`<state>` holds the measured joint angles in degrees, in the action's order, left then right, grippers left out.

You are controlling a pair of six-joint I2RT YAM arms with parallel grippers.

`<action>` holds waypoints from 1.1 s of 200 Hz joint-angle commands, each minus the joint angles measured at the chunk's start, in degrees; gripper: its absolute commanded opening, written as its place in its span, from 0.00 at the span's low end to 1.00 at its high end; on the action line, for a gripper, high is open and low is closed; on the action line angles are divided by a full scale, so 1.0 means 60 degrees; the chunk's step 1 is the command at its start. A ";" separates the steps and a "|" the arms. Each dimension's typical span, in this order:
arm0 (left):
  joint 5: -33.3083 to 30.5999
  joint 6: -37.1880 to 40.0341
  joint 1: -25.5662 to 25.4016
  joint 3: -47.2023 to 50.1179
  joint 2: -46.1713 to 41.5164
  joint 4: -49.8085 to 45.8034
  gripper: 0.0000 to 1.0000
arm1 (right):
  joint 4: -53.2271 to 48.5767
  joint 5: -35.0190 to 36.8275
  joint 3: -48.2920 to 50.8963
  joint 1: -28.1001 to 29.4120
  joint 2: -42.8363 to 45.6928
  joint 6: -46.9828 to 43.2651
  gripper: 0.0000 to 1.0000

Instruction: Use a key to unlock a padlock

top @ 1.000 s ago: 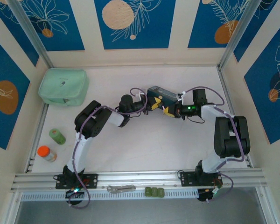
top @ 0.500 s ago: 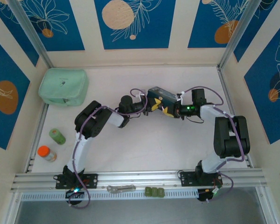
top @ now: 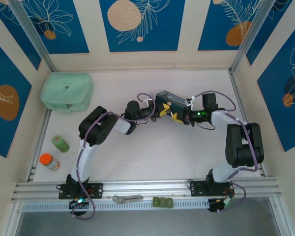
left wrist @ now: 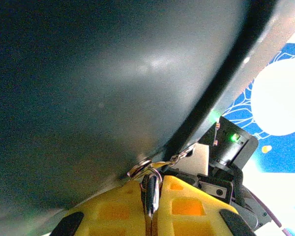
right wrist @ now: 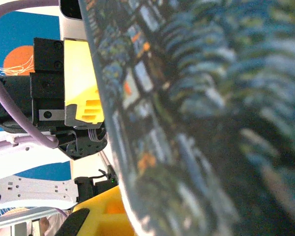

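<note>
At table centre, 12 o'clock of the arm bases: thin silvery metal key [left wrist: 150, 192] sits edge-on between the yellow pads of the left gripper [top: 161, 110], which is clamped on it. Its ring touches the dark wall of the blue-and-yellow painted rectangular tin [top: 169, 98]. Small dark padlock not made out, likely hidden at the tin's edge. Right gripper [top: 176, 116] at the tin's 4 o'clock corner; grip cannot be told. Risks: the thin key may twist or slip in the pads under a push; insertion without sight of the keyway may miss; an unbraced tin may slide away.

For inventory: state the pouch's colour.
The pouch is mint green, clearest in the top external view.
</note>
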<state>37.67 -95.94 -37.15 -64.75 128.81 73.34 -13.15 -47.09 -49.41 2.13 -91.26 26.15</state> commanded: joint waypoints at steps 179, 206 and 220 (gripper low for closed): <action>0.2638 0.0356 -0.0108 0.0010 -0.0849 0.1224 0.00 | -0.0673 0.1581 -0.1543 -0.0264 -0.0678 0.0603 0.00; 0.2552 0.0444 -0.0108 0.0055 -0.0833 0.1224 0.00 | -0.0477 0.1793 -0.1682 -0.0166 -0.0765 0.1112 0.00; 0.2443 0.0499 -0.0107 0.0055 -0.0844 0.1224 0.00 | -0.0407 0.1882 -0.1679 0.0017 -0.0759 0.1295 0.00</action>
<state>42.57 -95.37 -35.57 -64.10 128.68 73.14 -20.47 -41.78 -57.25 1.50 -94.21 30.55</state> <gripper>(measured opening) 0.091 0.058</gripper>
